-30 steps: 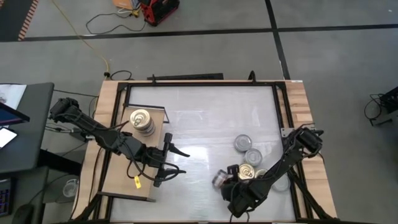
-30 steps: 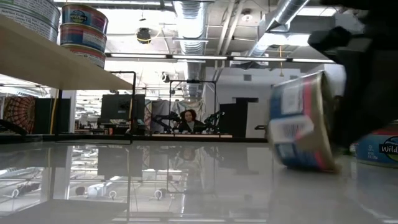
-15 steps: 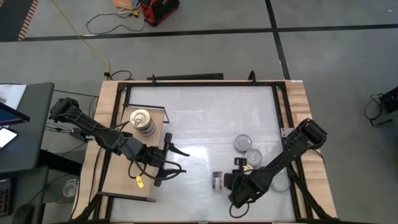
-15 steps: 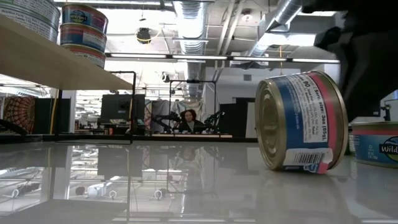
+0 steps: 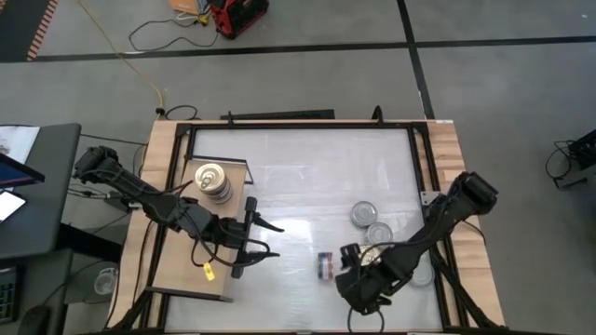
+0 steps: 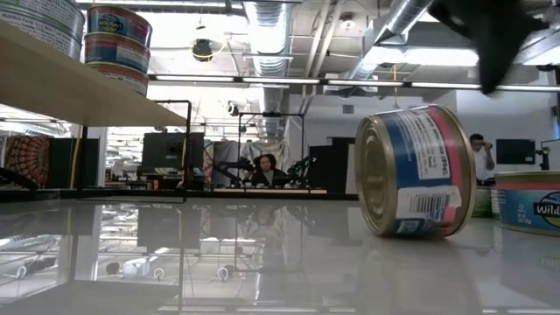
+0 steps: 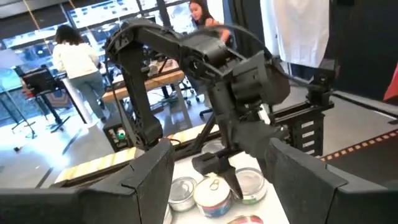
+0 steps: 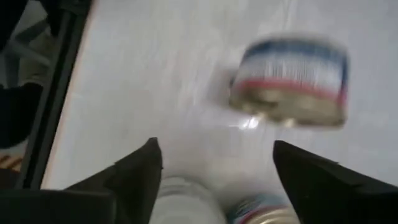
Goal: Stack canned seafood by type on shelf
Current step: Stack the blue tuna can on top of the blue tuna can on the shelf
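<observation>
The right gripper (image 5: 352, 279), fingers now apart, has just released a tin (image 5: 325, 266), which lies on its side on the bench (image 5: 298, 177), just beside the gripper. It needs regrasping. Open bench separates it from the shelf (image 5: 177, 265), where the half-open, empty left gripper (image 5: 256, 240) waits beside the stacked tins (image 5: 212, 180).

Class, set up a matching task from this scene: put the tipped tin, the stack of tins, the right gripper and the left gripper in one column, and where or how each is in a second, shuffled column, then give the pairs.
Column one:
1. tipped tin
2. stack of tins
3. right gripper
4. left gripper

Column two:
A. on the shelf
B. open, beside the tin on its edge
C. lying on its side on the white tabletop
D. at the shelf's right edge, holding nothing

Pairs: 1-C, 2-A, 3-B, 4-D
</observation>
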